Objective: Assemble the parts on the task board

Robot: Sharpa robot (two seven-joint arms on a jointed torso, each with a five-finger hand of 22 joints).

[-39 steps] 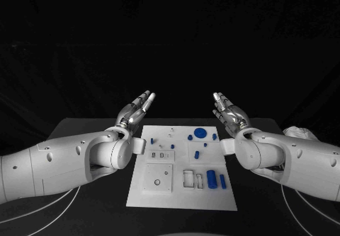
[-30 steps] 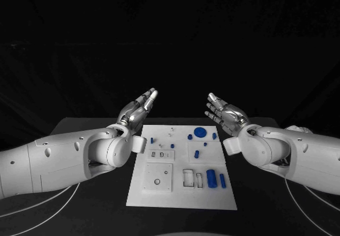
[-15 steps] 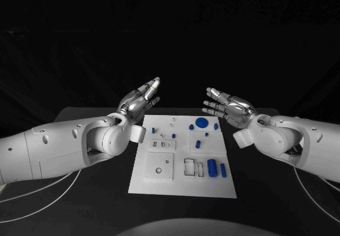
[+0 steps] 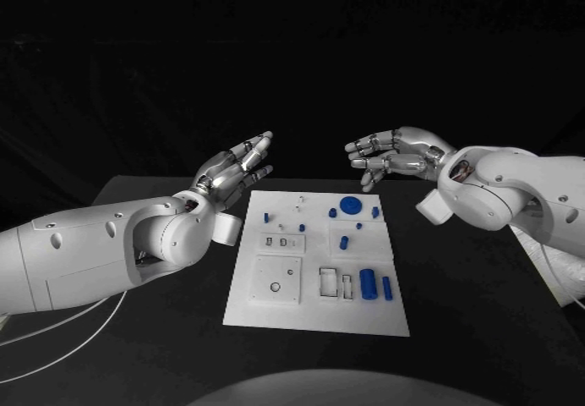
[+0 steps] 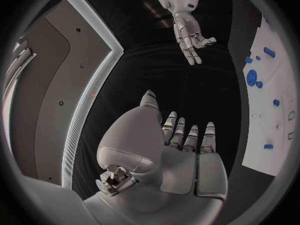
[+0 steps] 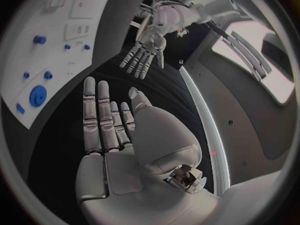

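In the head view the board lies in the middle of the dark surface, running from the frame's centre down toward its lower middle. Blue parts stand on its upper right portion: a round disc near the top, a few small pegs to its left and right, and a short cylinder below it. At the board's lower right a thick cylinder and a thin rod lie side by side, just right of a rectangular slot. The left robot hand is raised at centre left, above the board's upper left corner, fingers apart and holding nothing. The right robot hand hangs at upper centre right, above the board's far end, its fingers loosely bent and spread, also holding nothing; the two are apart from each other and clear of the board. In the left wrist view the left robot hand shows an open palm with fingers straight and side by side, the right robot hand spread beyond it and the board at the right edge. In the right wrist view the right robot hand is flat and empty, the left robot hand spread above it, the board with its disc at upper left.
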